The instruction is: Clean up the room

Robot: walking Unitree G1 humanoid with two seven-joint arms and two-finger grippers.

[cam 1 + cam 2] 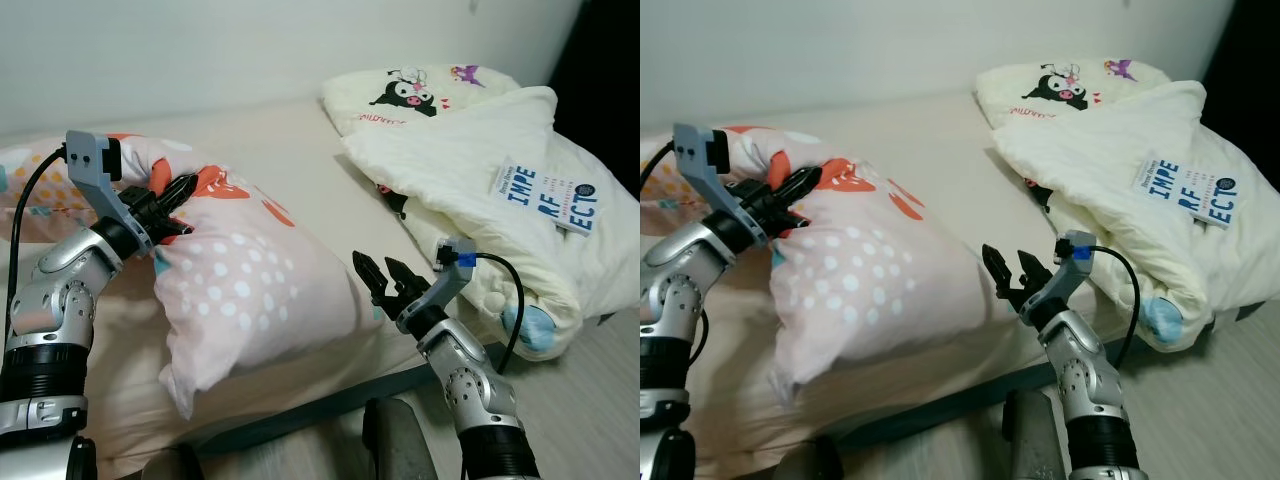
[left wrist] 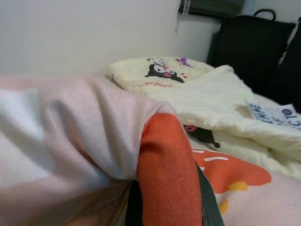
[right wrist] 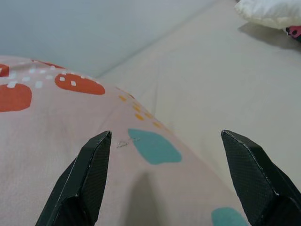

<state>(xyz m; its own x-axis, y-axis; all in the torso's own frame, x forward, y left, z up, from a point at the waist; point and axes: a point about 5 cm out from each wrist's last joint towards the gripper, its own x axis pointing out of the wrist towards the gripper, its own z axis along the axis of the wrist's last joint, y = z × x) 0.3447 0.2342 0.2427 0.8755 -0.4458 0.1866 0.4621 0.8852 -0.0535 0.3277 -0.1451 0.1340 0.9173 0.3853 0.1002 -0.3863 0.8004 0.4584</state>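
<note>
A pink pillow with white dots and orange patches lies on the bed in front of me. My left gripper is shut on a fold of the pillow's middle; in the left wrist view the pinched orange cloth bulges between the fingers. My right gripper hovers open just off the pillow's right edge, fingers spread wide with nothing between them. A cream quilt with a cartoon print is bunched at the bed's far right.
A white wall runs behind the bed. The quilt hangs over the bed's right edge toward the wooden floor. A dark bag stands beyond the quilt. Bare beige sheet lies between pillow and quilt.
</note>
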